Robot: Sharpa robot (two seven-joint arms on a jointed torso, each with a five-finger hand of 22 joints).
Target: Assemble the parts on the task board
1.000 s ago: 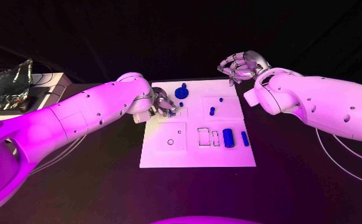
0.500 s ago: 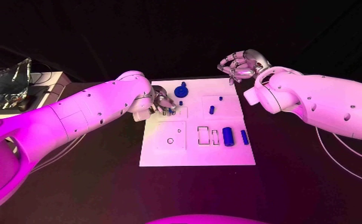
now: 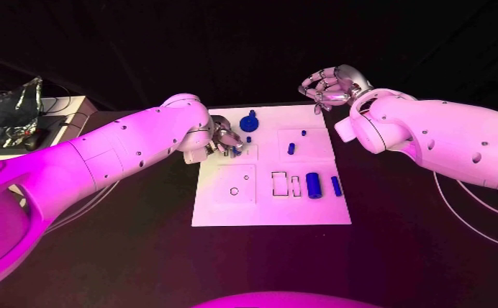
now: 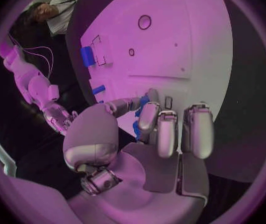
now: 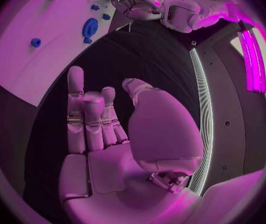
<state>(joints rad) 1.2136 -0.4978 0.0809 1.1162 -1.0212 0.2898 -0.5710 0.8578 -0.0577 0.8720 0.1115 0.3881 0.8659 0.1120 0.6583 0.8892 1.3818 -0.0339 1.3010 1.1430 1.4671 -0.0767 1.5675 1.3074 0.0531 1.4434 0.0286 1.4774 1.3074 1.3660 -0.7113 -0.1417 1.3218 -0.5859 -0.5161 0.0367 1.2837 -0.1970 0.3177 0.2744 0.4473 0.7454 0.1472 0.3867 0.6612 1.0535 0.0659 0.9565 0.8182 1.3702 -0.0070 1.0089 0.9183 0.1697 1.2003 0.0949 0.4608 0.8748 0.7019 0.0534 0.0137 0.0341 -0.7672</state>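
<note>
The white task board [image 3: 265, 211] lies in the middle of the black table. On it are a round blue part [image 3: 249, 124], a small peg [image 3: 291, 150], a thick blue cylinder [image 3: 314, 186] and a thin blue bar [image 3: 336, 186]. My left hand [image 3: 223, 142] hovers at the board's far left edge. Its thumb and fingers [image 4: 159, 129] pinch a small blue part [image 4: 137, 128]. My right hand [image 3: 330, 88] hangs beyond the board's far right corner, off the board. Its fingers [image 5: 86, 117] are loosely bent, its thumb stands apart, and it holds nothing.
Outlined rectangular slots [image 3: 280, 184] and a square recess with a small hole [image 3: 235, 186] mark the board's near half. A low stand with a crumpled silvery bag [image 3: 26, 117] sits at the far left, off the table.
</note>
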